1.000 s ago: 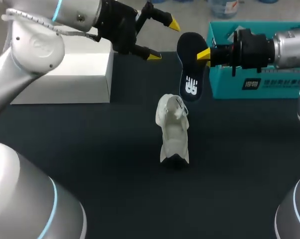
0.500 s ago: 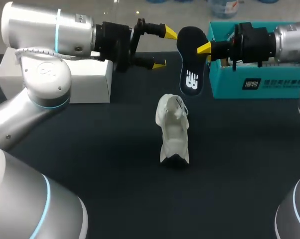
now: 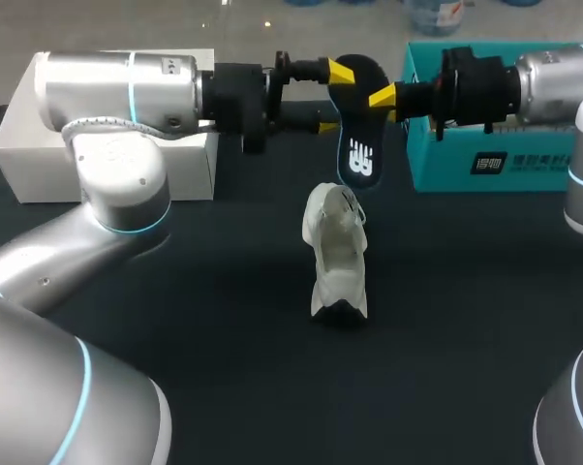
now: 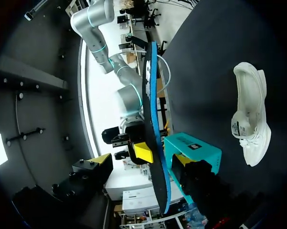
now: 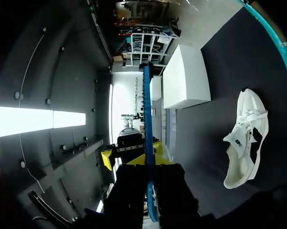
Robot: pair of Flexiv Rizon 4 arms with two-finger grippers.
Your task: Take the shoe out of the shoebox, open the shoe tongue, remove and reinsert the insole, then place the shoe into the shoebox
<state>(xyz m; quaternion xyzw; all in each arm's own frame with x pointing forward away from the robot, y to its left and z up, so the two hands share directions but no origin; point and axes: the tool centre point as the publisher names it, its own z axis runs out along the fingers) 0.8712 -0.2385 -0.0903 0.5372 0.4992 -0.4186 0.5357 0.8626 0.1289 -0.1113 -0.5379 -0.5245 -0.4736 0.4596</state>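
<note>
the insole [image 3: 361, 136] hangs upright in the air over the far middle of the bench [image 3: 224, 291], pinched near its upper end by the right jaws, which are closed flat on its two faces. our left arm [image 3: 117, 92] comes in from the far left and its jaws stand wide open astride the same upper end. in the left wrist view one tip is close beside the insole and the other is well apart from it, so the left jaws hold nothing. the shoe [image 3: 336, 254] rests on the bench in the middle, below and nearer than the insole, with nothing holding it. the teal shoebox [image 3: 505, 170] sits at the far right and a white box [image 3: 40, 165] at the far left. we judge this to be a handover, and the risk lies in its timing: if the right jaws let go before the left jaws have closed on both faces, the insole will drop onto the shoe or the bench. since the left tips are unevenly spaced round it, closing could push the thin insole sideways and bend or twist it against the right grip. the two sets of tips are also very near each other and could collide. later, the loose shoe may slide when the insole is pressed in.
</note>
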